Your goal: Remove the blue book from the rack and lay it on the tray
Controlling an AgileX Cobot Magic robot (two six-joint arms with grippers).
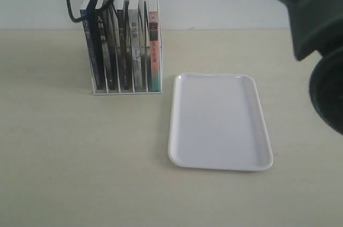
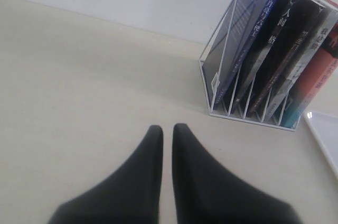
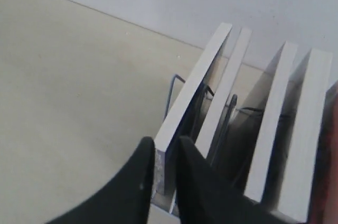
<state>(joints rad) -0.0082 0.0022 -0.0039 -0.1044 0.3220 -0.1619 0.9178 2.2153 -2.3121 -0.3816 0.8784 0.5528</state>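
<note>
Standing at the left end of the white wire rack (image 1: 127,91), as the exterior view has it, the blue book (image 1: 91,50) leans slightly, its dark spine with white characters facing out. Beside it in the other slots are darker-spined books (image 1: 123,50) and a pink-and-teal one (image 1: 154,50) at the far end. The right gripper (image 3: 163,140) has come in over the top of the rack. Its two black fingers (image 3: 137,182) sit on either side of the blue book's upper corner and are not yet closed on the pale page edge (the rest of that arm is only a dark blur in the exterior view). The left gripper (image 2: 167,129) hangs low over the beige tabletop (image 1: 64,157) near the rack's blue-book end, with its fingers drawn together to a thin slit and nothing between them. The white tray (image 1: 220,122) lies flat just beside the rack on the pink book's side, and the blue book is not yet on it.
</note>
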